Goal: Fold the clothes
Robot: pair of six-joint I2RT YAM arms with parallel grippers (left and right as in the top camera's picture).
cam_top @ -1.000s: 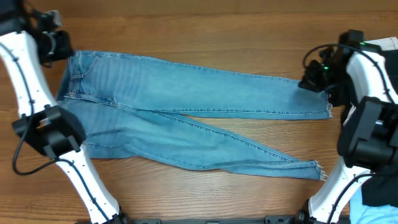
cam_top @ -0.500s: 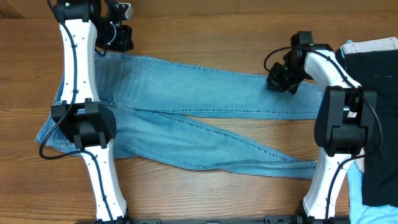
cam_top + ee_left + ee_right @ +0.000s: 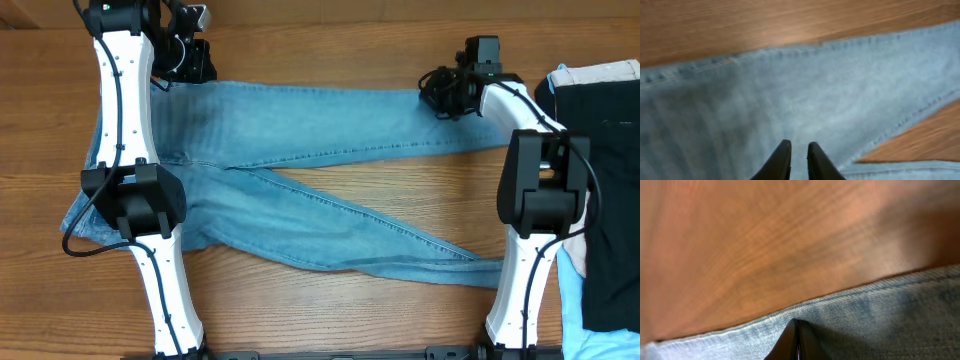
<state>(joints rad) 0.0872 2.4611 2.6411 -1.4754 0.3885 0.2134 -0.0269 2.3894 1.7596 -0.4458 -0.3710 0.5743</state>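
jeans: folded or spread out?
Spread out. Overhead, the jeans lie flat on the table, legs splayed in a V from the waist; neither leg is doubled over.

One pair of jeans (image 3: 300, 130), showing two legs, is lying on one wooden table (image 3: 330, 320). Two grippers are showing: left gripper (image 3: 799, 147), right gripper (image 3: 796, 330). Three other garments are sitting aside: one black garment (image 3: 610, 150), one light-blue garment (image 3: 572, 320), one pale garment (image 3: 590, 71).

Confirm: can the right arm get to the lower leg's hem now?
Probably, once it lets go: the right gripper is shut on the upper leg of the jeans. The lower hem lies hidden beneath that arm, near its base and awkwardly close in.
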